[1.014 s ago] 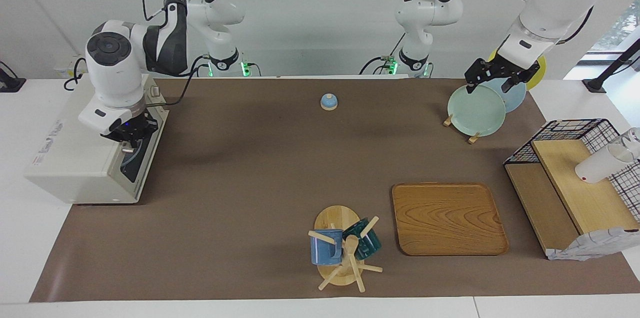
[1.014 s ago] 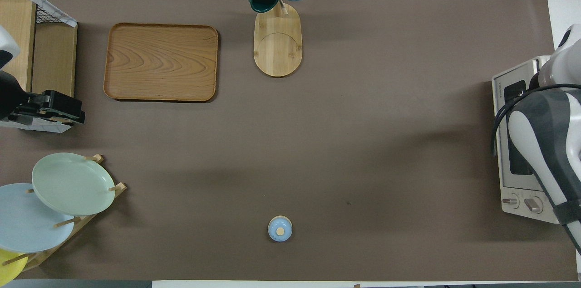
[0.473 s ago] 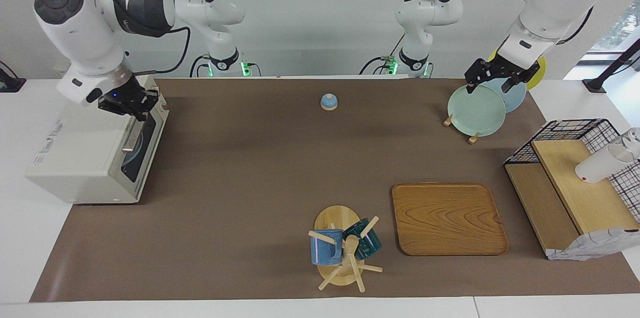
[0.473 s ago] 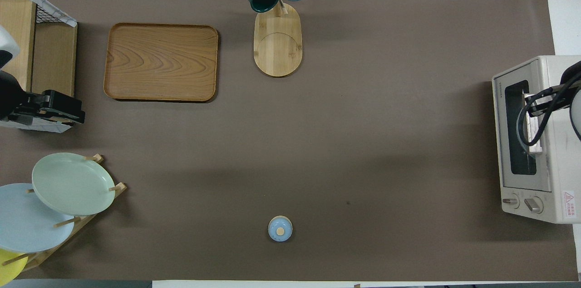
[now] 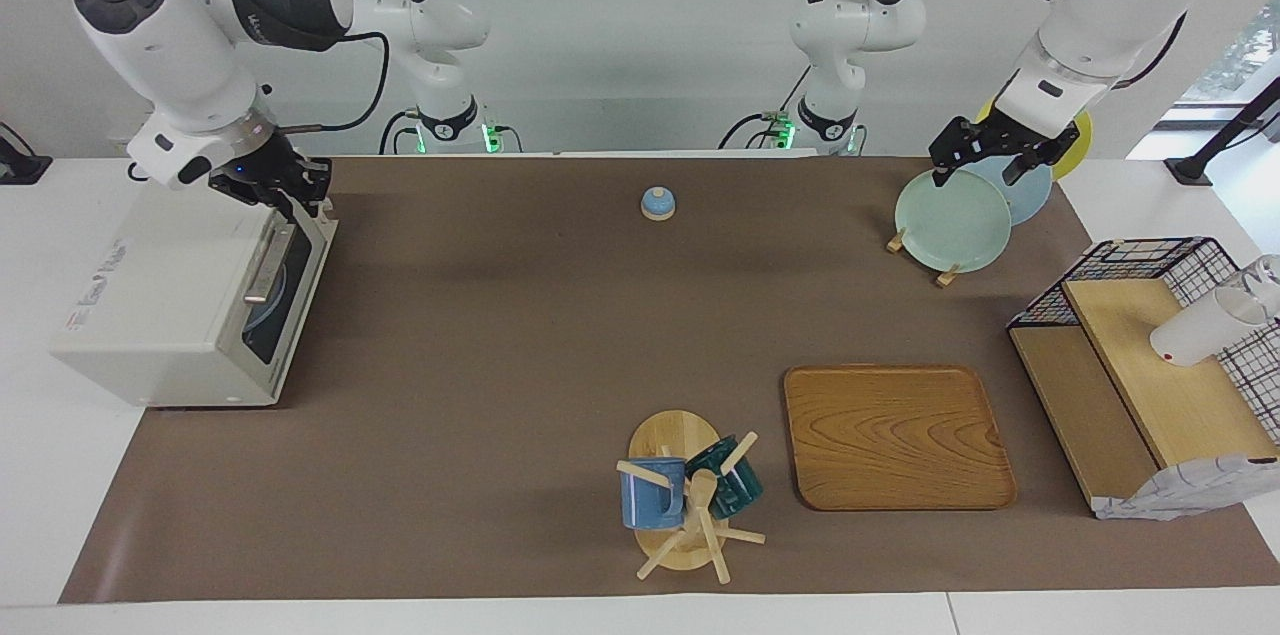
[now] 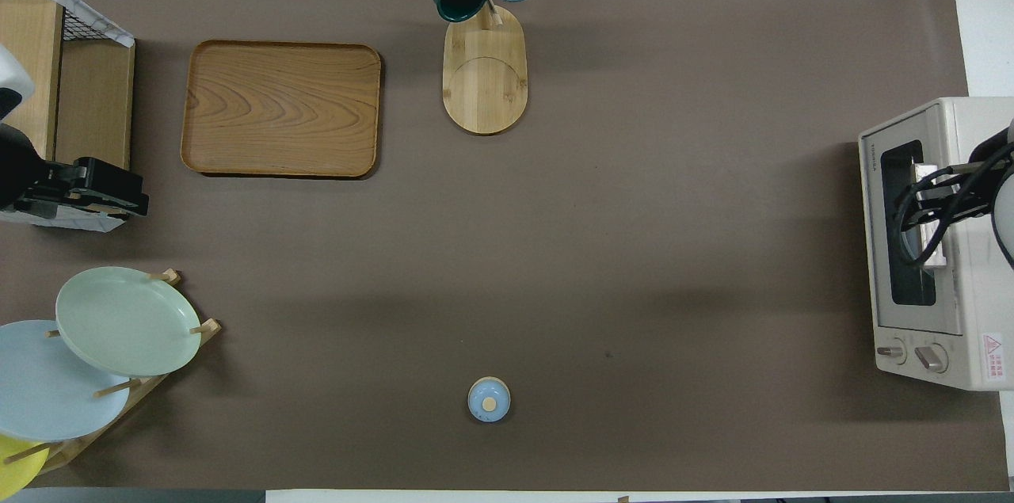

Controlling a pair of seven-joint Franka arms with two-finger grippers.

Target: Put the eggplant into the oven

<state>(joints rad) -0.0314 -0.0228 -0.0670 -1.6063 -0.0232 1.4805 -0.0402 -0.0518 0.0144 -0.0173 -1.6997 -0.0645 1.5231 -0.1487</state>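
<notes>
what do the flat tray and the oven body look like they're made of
The tray looks like wood with a smooth satin finish: curved grain lines show across it. The oven body seems to be cream-painted metal, flat and matte, though plastic can't be ruled out; its door pane is dark and looks like glass.

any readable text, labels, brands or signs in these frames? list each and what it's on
"TOSHIBA", likely but small: brand strip along the front edge of the oven, overhead view.
Red warning-triangle sticker with fine print, unreadable: oven top beside its knobs.
Grey and red printing on the oven top in the facing view: too blurred to read.
Nothing else carries text.
</notes>
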